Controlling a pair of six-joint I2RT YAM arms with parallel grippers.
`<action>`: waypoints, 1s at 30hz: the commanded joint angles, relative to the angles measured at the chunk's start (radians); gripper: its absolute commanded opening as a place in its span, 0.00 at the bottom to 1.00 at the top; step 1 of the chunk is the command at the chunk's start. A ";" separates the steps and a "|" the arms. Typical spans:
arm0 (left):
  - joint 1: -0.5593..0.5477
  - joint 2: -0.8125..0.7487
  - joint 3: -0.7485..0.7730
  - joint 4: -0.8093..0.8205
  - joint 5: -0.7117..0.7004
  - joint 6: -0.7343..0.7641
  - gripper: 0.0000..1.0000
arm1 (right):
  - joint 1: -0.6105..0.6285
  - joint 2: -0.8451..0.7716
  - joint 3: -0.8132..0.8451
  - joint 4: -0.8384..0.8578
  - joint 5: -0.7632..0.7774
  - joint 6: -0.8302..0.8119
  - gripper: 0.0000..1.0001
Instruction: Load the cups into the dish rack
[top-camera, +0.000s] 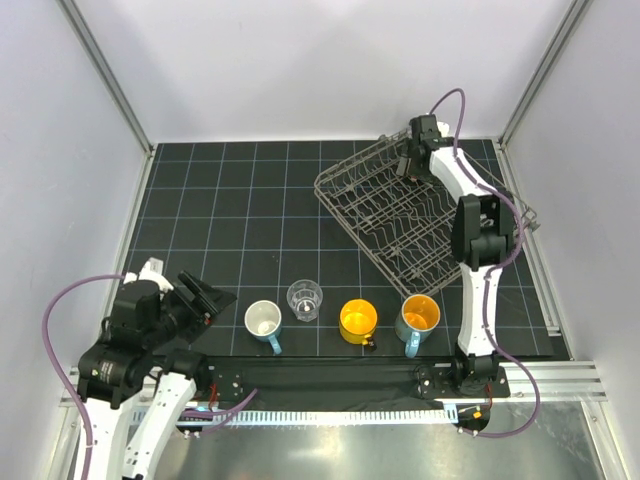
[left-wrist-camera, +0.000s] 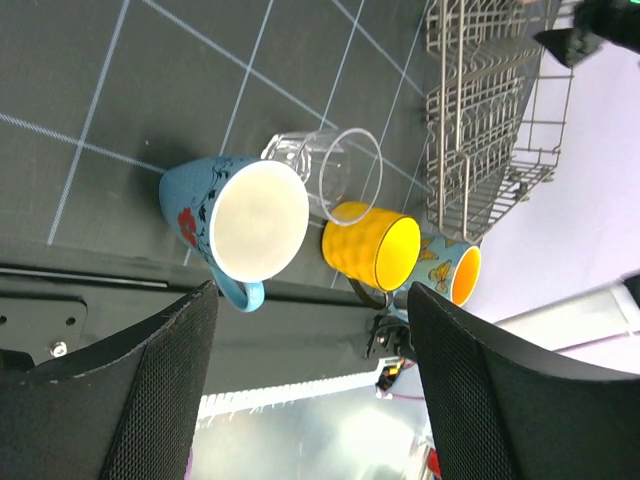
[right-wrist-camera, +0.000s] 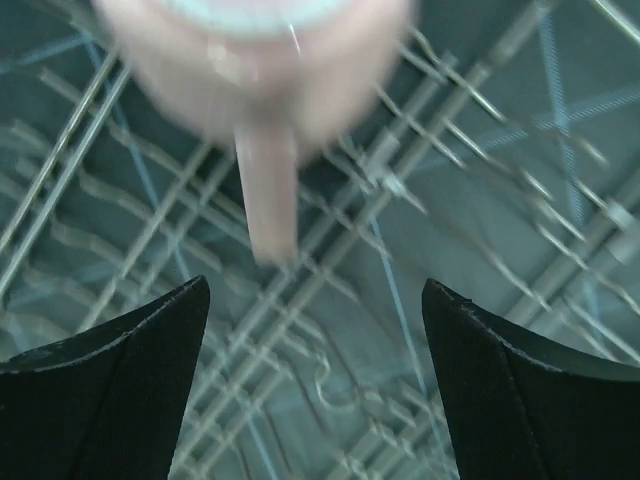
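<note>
Your right gripper (right-wrist-camera: 315, 290) is spread wide over the far corner of the dish rack (top-camera: 390, 225), whose long axis runs far-left to near-right. The pink cup (right-wrist-camera: 260, 60) is blurred just ahead of it, handle pointing back between the jaws. Left gripper (top-camera: 205, 297) is open and empty, facing the upright white-lined blue mug (top-camera: 263, 319), tumbler (top-camera: 305, 299), yellow mug (top-camera: 357, 319) and orange-lined blue mug (top-camera: 419, 314).

I see bright, even light in the top view, with faint shadows. My right wrist view is smeared; the pink cup (right-wrist-camera: 262, 70) blurs badly. The left wrist view is sharp, with glare off the metal strip (left-wrist-camera: 300, 405).
</note>
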 joint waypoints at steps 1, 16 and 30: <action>-0.002 0.025 0.039 -0.024 0.046 0.009 0.74 | 0.035 -0.265 -0.110 -0.030 0.063 0.014 0.86; -0.002 0.168 0.128 0.043 0.133 0.084 0.52 | 0.597 -0.989 -0.732 -0.167 0.026 0.084 0.86; -0.051 0.367 0.061 0.038 0.024 -0.032 0.48 | 0.832 -1.353 -1.134 -0.121 -0.072 0.249 0.86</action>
